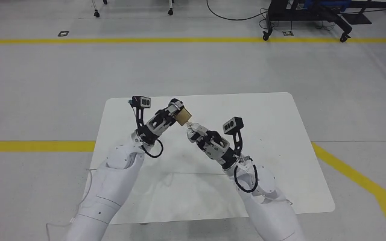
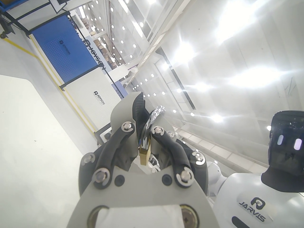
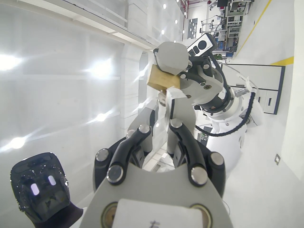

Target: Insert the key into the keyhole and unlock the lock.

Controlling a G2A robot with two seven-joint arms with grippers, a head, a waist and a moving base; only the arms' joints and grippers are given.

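Observation:
Both arms are raised over the white table. My left gripper is shut on a brass padlock, which sticks out toward the other arm. In the left wrist view its fingers clamp the steel shackle, with the brass body toward the palm. My right gripper is just below the padlock, shut on a small key. In the right wrist view the key's tip is at the underside of the padlock. Whether it has entered the keyhole is hidden.
The tabletop under the arms is bare white, with rounded corners. Yellow floor lines run beyond and beside the table. Wheeled stands are far off at the back.

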